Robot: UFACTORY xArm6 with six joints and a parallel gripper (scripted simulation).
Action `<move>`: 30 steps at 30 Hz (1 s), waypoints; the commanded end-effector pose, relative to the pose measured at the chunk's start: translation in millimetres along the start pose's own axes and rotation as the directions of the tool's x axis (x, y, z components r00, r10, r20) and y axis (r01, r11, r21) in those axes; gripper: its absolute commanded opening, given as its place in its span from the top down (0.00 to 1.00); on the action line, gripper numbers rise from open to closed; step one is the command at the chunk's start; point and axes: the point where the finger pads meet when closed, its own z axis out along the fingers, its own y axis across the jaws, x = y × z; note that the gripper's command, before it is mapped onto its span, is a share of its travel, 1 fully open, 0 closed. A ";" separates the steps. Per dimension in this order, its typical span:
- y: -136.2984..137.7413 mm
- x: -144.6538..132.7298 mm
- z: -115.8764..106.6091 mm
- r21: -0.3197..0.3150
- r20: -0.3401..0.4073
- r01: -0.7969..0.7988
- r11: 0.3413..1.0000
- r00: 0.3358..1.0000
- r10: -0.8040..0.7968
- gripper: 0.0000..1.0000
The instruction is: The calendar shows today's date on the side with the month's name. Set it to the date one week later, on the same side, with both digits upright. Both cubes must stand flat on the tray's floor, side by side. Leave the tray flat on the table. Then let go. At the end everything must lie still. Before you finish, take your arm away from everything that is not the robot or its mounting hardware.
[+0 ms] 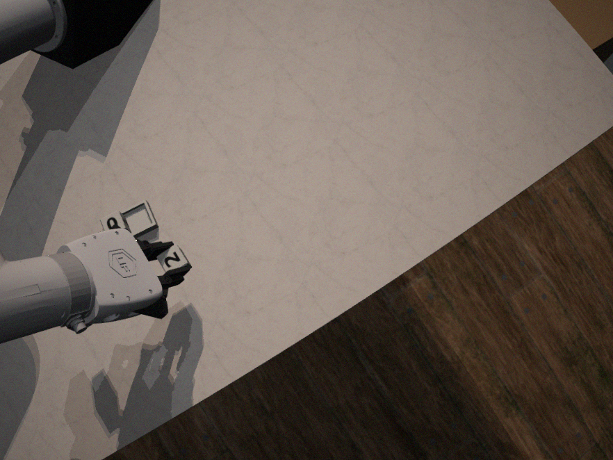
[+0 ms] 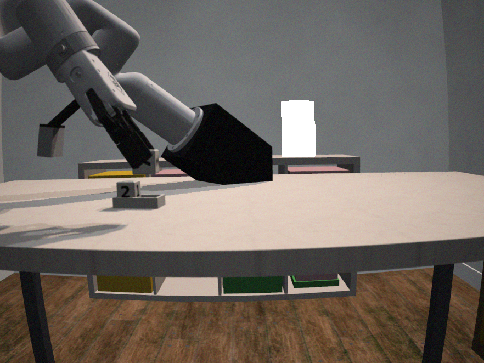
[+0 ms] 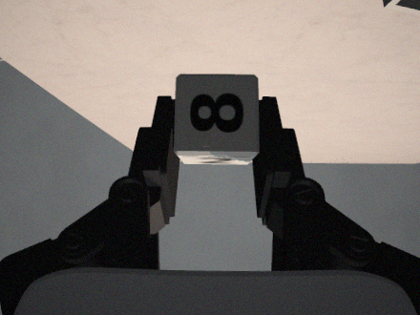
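Grey wall (image 2: 234, 58) behind the pale worktop (image 1: 346, 148) (image 2: 312, 214) (image 3: 286, 48). In the top view, left to right: seated cube (image 1: 112, 222) (image 2: 128, 190), then vacant bay of the tray (image 1: 146, 231) (image 2: 134, 202), then tool (image 1: 173, 261) (image 2: 142, 158) (image 3: 216, 122) pinching the held cube (image 1: 173, 260) (image 2: 153, 162) (image 3: 217, 102), raised above worktop height. Key relation: bay up-left of held cube there, and lower; likely needing a shift that way, square alignment, then descent beside the seated cube.
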 end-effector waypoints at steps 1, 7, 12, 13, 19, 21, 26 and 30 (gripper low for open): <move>-1.0 1.6 2.1 0.003 0.001 0.000 1.000 1.000 0.000 0.71; -1.0 5.9 8.1 0.003 0.001 0.000 1.000 1.000 0.000 0.71; -1.0 10.8 15.1 0.003 0.001 0.000 1.000 1.000 0.000 0.71; -1.0 11.8 16.6 0.003 0.001 0.000 1.000 1.000 0.000 0.71; -1.0 15.9 22.5 0.003 0.001 0.000 1.000 1.000 0.000 0.71; -1.0 18.0 25.4 0.003 0.001 0.000 1.000 1.000 0.000 0.71; -1.1 22.7 32.3 0.003 0.001 0.000 1.000 1.000 0.000 0.71; -1.1 26.0 36.9 0.003 0.001 0.000 1.000 1.000 0.000 0.71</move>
